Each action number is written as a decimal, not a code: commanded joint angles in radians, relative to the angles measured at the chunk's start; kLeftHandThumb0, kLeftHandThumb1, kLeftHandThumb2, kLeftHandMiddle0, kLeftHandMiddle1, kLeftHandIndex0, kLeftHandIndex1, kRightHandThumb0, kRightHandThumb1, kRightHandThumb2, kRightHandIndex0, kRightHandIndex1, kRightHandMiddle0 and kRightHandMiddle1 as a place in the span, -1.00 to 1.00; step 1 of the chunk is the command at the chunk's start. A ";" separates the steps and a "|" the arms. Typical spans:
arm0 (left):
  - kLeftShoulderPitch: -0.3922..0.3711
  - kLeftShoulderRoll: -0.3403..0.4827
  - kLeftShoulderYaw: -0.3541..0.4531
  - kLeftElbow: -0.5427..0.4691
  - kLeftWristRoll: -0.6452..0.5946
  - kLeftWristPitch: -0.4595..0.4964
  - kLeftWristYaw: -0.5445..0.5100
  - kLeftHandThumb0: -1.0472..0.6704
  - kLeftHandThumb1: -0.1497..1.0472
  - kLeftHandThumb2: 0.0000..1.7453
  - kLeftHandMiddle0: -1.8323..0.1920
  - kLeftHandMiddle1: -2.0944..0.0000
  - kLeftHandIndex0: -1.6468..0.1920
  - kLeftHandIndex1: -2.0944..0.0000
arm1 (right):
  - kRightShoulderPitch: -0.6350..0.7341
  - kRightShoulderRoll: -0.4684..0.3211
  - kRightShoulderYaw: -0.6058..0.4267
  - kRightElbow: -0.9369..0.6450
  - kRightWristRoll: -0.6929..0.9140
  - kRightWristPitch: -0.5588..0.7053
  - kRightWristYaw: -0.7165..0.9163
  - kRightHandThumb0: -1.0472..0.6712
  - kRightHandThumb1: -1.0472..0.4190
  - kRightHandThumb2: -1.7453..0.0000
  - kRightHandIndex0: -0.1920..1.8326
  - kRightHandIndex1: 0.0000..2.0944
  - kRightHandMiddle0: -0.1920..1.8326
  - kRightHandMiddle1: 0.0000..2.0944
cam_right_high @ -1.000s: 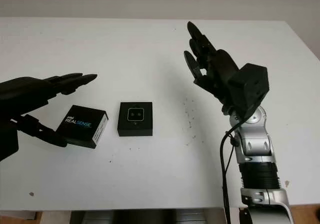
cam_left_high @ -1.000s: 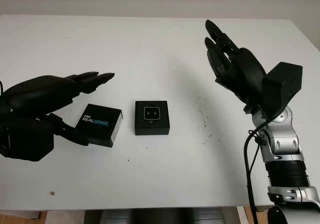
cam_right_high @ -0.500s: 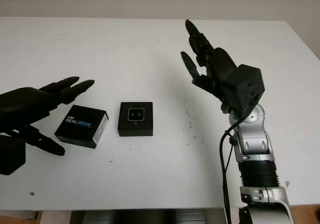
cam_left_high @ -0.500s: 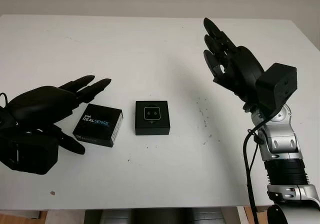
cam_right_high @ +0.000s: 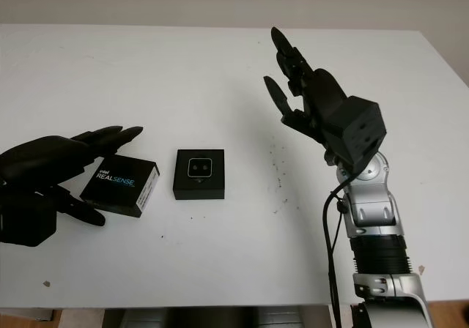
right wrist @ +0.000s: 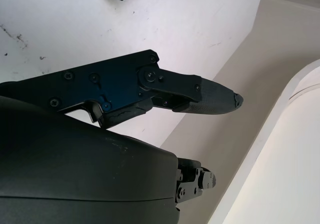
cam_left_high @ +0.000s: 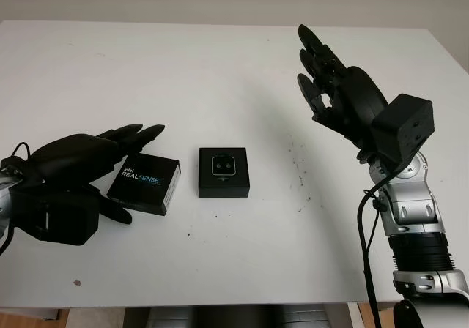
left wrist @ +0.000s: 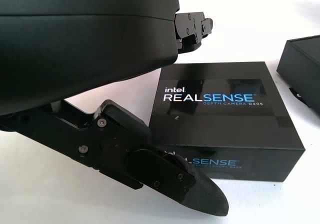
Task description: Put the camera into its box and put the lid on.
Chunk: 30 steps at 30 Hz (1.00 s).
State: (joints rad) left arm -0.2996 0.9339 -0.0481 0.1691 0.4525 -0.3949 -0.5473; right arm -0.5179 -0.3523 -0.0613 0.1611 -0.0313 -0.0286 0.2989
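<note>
Left hand (cam_left_high: 69, 163): placed low at the left side of the table, just beside the lid; nothing is held. The upper fingers (cam_left_high: 135, 132) are extended over the lid's far left corner, and the thumb (left wrist: 170, 176) is set along its near side. From the left wrist view it cannot be told whether the thumb touches the lid.

Lid (cam_left_high: 145, 183): a black flat piece printed "intel REALSENSE", seen lying on the table between the left hand and the box, close to the box but apart from it. It is turned slightly relative to the box.

Box (cam_left_high: 223, 172): a black square base, seen open and resting flat near the table's middle.

Camera (cam_left_high: 222, 166): a small dark square item with a pale rim and two spots, seated inside the box.

Right hand (cam_right_high: 308, 97): raised above the table to the right of the box and well apart from it; nothing is held, and the fingers (cam_right_high: 282, 46) are extended upward and away from the robot.

Table (cam_left_high: 220, 72): a white surface; small dark specks are seen to the right of the box.
</note>
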 commanded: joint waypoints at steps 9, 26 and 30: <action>-0.059 -0.033 -0.042 0.056 -0.023 0.017 -0.011 -0.62 0.65 -0.95 0.83 0.94 0.89 0.93 | 0.017 -0.013 0.004 -0.039 -0.025 0.001 -0.015 -0.52 -1.00 0.30 -0.77 -0.93 -0.76 -0.98; -0.017 -0.057 0.002 0.114 -0.160 -0.163 0.073 -0.11 0.96 -0.94 0.45 0.02 0.42 0.17 | 0.022 -0.003 0.014 -0.027 -0.039 -0.010 -0.038 -0.53 -1.00 0.31 -0.77 -0.93 -0.75 -1.00; -0.002 -0.059 0.014 0.116 -0.151 -0.198 0.117 -0.07 0.98 -0.94 0.45 -0.17 0.41 -0.04 | 0.024 0.009 0.010 -0.028 -0.019 -0.005 -0.039 -0.53 -1.00 0.34 -0.76 -0.93 -0.74 -1.00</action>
State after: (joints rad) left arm -0.3181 0.8817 -0.0480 0.2793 0.2990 -0.5811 -0.4424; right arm -0.5021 -0.3493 -0.0479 0.1422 -0.0575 -0.0305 0.2629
